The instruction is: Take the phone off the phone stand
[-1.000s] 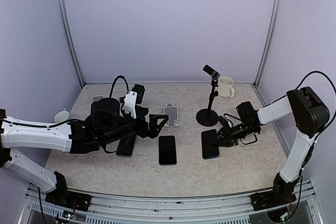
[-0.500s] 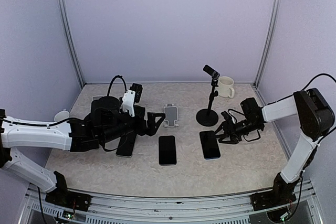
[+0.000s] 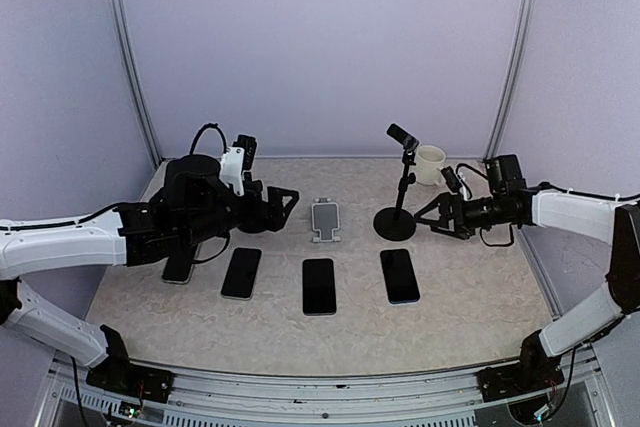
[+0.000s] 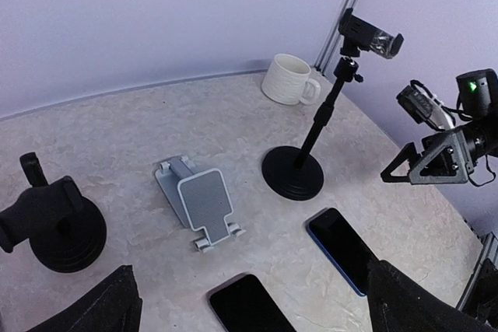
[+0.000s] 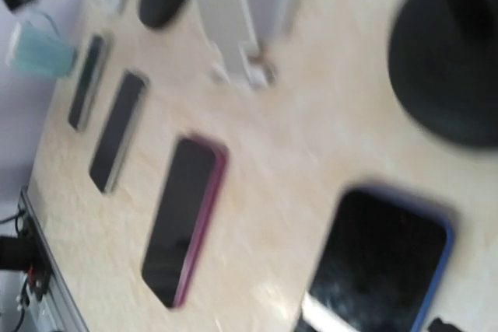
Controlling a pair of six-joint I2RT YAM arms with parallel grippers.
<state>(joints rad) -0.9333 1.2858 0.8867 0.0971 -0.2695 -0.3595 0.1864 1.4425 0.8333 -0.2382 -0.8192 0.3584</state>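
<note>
My left claw (image 3: 289,203) and right claw (image 3: 430,221) both spread wide.
The black blue-edged phone (image 3: 400,275) lies flat on the speckled beige table (image 3: 470,317), apart from the grey folding phone stand (image 3: 326,218), near my right claw.

Tabletop (image 3: 470,322) is beige with a marbled, veiny pattern, and the walls (image 3: 320,47) are pale lilac. The phone stand (image 3: 326,219) is plain silver-grey. All 4 phones (image 3: 241,272) have black screens; the rightmost phone (image 3: 399,275) has a blue rim and the middle phone (image 3: 319,286) a maroon one. The mug (image 3: 431,165) is cream, the clamp stand (image 3: 397,222) all black. The left arm (image 3: 60,245) and right arm (image 3: 575,209) are white shells with black joints.
</note>
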